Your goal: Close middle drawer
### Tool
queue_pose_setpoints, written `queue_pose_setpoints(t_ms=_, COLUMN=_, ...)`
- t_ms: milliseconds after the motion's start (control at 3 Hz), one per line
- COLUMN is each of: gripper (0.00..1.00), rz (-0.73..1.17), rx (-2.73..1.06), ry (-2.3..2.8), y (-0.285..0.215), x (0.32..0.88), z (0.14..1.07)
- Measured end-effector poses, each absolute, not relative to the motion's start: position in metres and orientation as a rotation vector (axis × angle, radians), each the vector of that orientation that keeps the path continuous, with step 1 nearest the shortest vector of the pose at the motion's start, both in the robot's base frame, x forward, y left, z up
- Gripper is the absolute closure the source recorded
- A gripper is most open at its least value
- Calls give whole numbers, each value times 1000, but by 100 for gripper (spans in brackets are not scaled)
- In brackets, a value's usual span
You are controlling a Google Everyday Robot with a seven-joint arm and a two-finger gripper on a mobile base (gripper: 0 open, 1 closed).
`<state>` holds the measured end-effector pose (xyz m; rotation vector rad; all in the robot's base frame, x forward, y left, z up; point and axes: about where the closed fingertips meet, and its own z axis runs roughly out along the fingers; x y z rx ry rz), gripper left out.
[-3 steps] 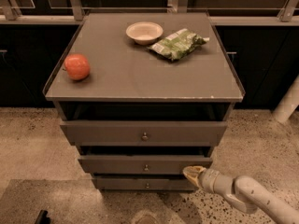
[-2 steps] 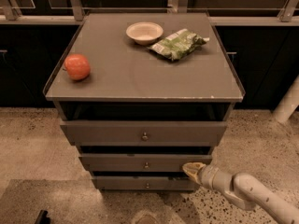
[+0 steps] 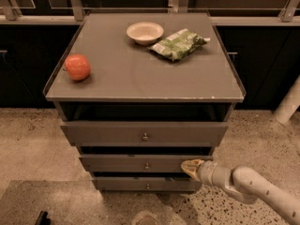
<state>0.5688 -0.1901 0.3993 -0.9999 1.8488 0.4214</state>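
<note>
The middle drawer [image 3: 140, 163] is a grey flat front with a small round knob [image 3: 147, 166], second of three, standing slightly out from the cabinet with a dark gap above it. My gripper [image 3: 189, 166] reaches in from the lower right and its tip touches the right end of the middle drawer's front. The top drawer [image 3: 144, 133] is pulled out further. The bottom drawer [image 3: 146, 183] sits just below the gripper.
The grey cabinet top [image 3: 140, 74] holds a red apple [image 3: 77, 66] at the left, a beige bowl [image 3: 145, 32] at the back and a green snack bag [image 3: 178, 43]. Speckled floor [image 3: 33, 144] surrounds the cabinet. A white post [image 3: 288, 104] stands at the right.
The gripper has stayed against the right end of the middle drawer's front, shifting only slightly. The drawer's position looks much the same.
</note>
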Motion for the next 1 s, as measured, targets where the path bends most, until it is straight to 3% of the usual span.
queue_pose_setpoints(t_ms=333, gripper=100, rz=591, rx=-1070, ry=1955, y=-197, x=501, z=359)
queue_pose_setpoints(t_ms=1000, gripper=58, rz=672, rx=-1101, ry=1958, y=-199, x=478, z=354)
